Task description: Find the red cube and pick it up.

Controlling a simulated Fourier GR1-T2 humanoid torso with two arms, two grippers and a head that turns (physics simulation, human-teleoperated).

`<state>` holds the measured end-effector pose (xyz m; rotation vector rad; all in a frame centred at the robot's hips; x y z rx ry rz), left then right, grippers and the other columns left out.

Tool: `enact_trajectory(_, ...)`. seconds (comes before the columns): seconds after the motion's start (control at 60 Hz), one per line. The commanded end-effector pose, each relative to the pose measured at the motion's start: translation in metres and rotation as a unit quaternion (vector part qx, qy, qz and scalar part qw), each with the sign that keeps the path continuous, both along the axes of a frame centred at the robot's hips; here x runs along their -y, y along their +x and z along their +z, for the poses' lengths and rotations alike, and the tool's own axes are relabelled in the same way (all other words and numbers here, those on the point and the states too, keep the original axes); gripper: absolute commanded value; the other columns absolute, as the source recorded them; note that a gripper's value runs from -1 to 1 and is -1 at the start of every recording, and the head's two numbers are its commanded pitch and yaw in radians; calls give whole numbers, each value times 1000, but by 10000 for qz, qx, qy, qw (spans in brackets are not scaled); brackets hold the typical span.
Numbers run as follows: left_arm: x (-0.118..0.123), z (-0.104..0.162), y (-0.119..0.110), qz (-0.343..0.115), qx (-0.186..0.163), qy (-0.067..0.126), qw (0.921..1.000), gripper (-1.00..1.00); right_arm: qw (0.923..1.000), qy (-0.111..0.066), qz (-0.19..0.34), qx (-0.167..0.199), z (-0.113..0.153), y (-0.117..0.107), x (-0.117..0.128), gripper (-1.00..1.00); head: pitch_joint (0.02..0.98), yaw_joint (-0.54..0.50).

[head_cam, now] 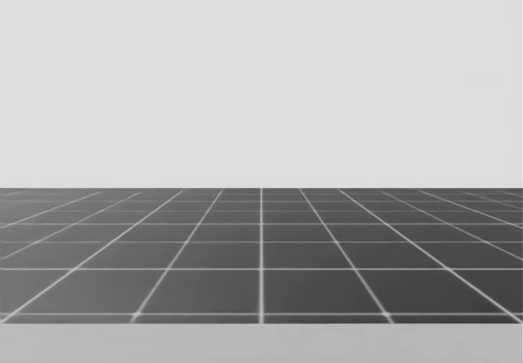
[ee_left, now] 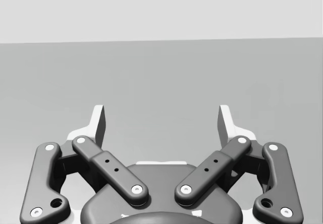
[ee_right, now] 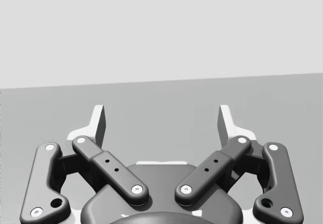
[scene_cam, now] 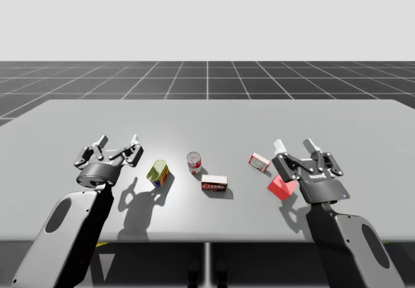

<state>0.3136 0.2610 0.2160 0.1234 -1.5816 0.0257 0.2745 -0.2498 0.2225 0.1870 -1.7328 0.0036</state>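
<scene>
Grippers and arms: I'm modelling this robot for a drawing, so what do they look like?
The left arm and right arm are smooth light grey shells with a darker oval panel each. The left gripper and right gripper match: a rounded dark base, dark bar links with pale round pins, and two white fingers with dark inner pads.
</scene>
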Motion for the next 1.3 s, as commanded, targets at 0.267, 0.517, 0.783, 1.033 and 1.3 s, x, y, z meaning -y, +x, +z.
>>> enact_trajectory(0.267,0,1,-1,13,-3,-10,10000,-1000,10000,-7,5,-71,-1,-1,1,-1000,168,-5)
enact_trajectory(0.517,-1,1,-1,33,-8,-34,10000,-1000,10000,59,-39,-64,0,0,4,-1000,405,-1)
enact_trajectory(0.783,-1,0,0,44,-18,-33,10000,-1000,9999,108,-25,-81,0,1,6,-1000,561,20)
enact_trajectory(1.033,-2,0,1,58,-5,-86,9999,-1000,9998,135,-22,-112,-1,2,6,-1000,692,-34)
enact_trajectory(1.3,-3,1,2,35,21,-111,9999,-1000,9998,150,-50,-130,-1,2,6,-1000,788,-196)
